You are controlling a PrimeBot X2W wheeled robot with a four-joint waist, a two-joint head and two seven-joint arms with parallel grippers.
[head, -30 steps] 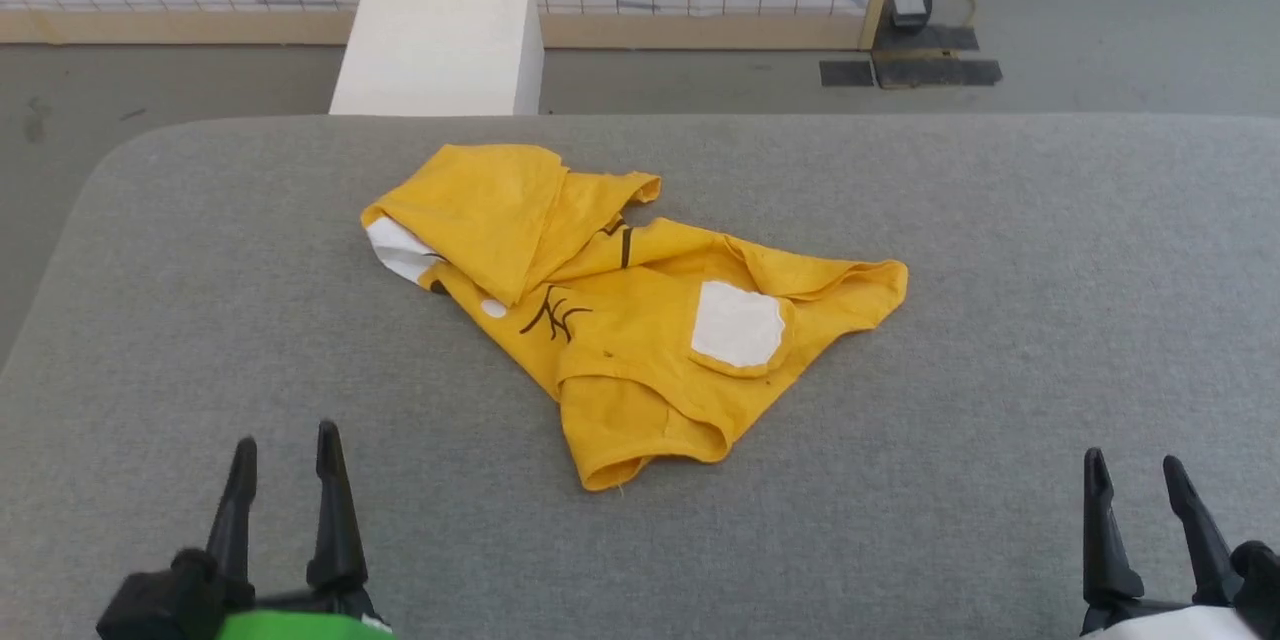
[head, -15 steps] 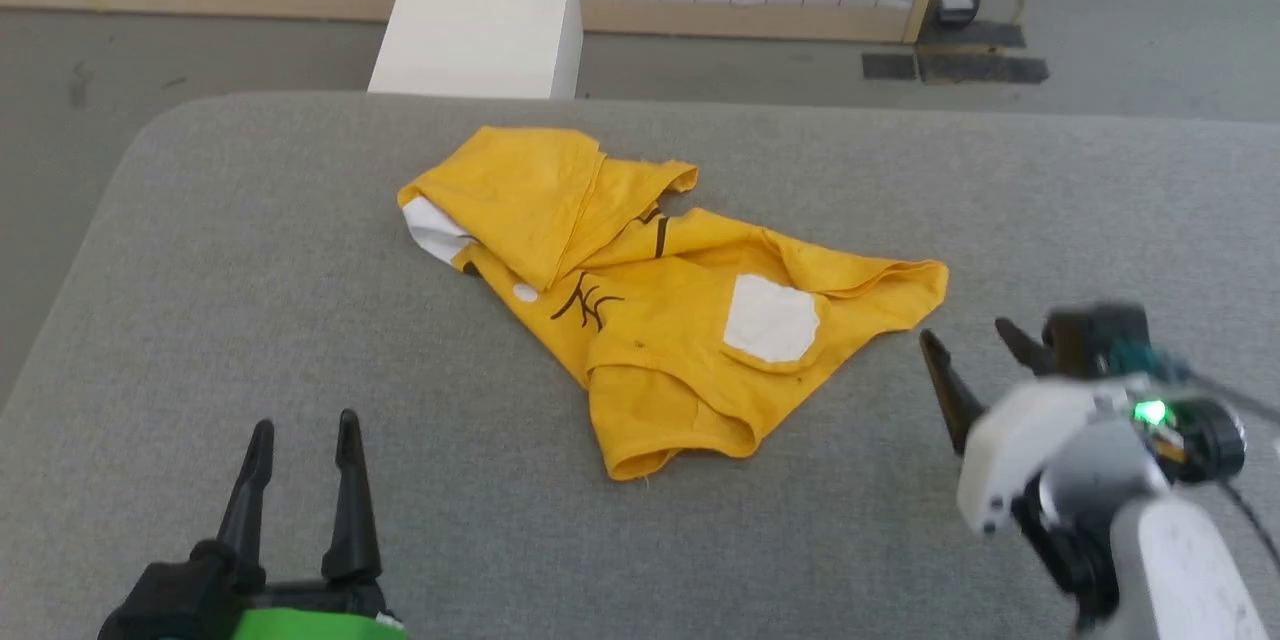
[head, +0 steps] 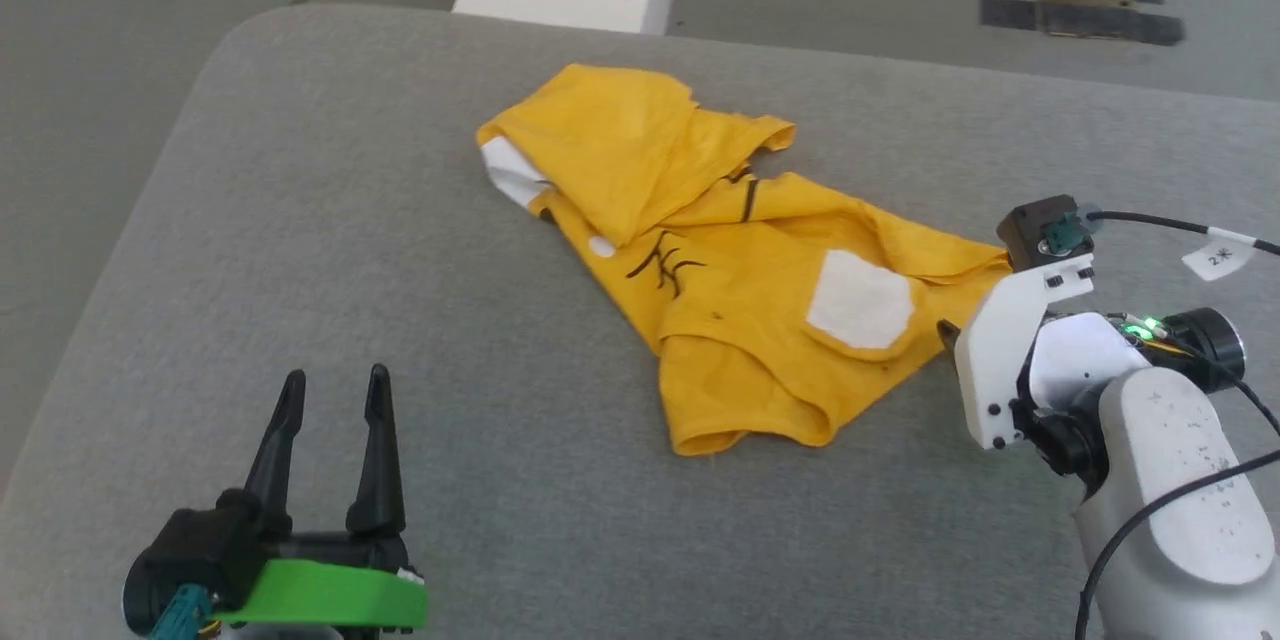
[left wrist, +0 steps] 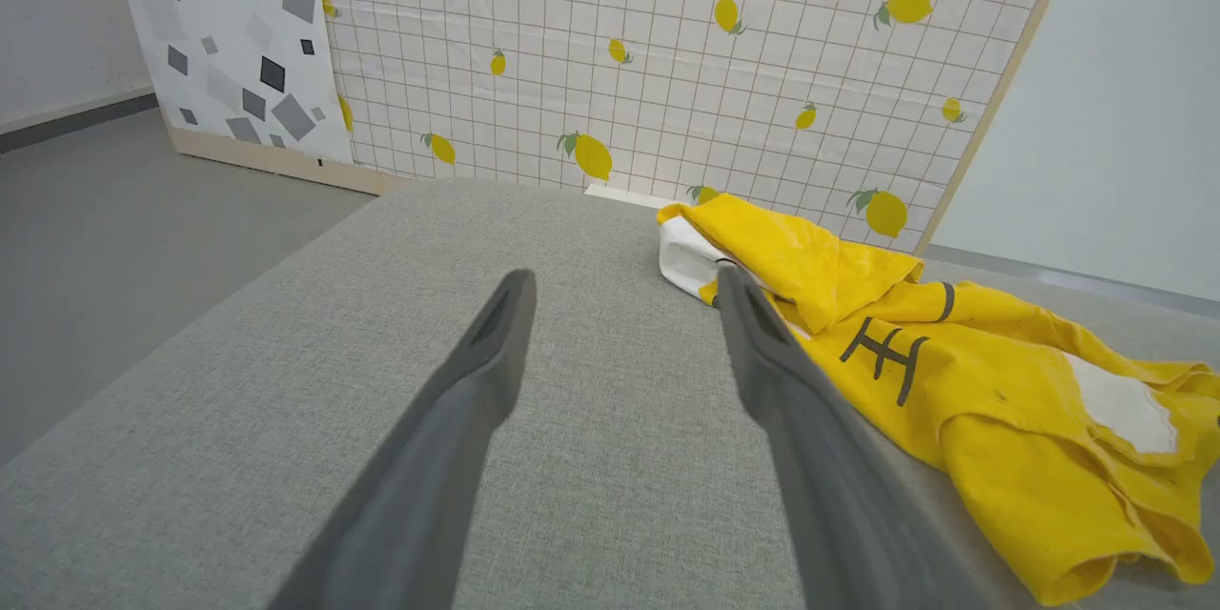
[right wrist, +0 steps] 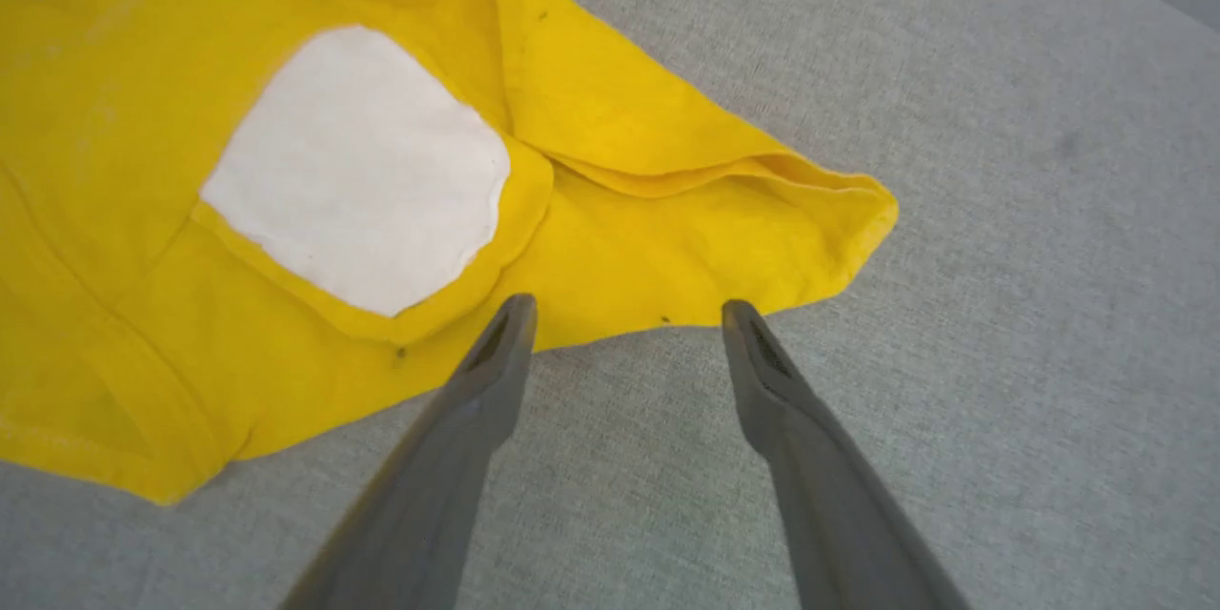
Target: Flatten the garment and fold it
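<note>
1. The garment (head: 720,260): a yellow T-shirt, crumpled and doubled over itself, on the grey padded table (head: 300,220) toward its far middle. One white patch (right wrist: 357,167) faces up. The heap has the same shape as a second ago (its drift across the head view is the camera tipping and turning, not the cloth moving).
2. Right gripper (right wrist: 626,310): this is the item that has changed. A second ago it rested at the lower right of the head view. Now it has been carried forward to the shirt's right-hand pointed corner. Its fingers are spread wide and hold nothing. In the wrist view the tips sit at the hem just beside that corner. I cannot tell whether they touch the cloth.
3. Left gripper (head: 335,375): in the same place at the lower left, jaws wide and empty, well apart from the shirt's near edge.
4. Task status: flattening has not begun and no fold has been made. The right arm's approach looks like the lead-in to a pinch on that corner, to draw it outward.
5. Caution: the corner is layered, so a grab there may take more than one thickness.
</note>
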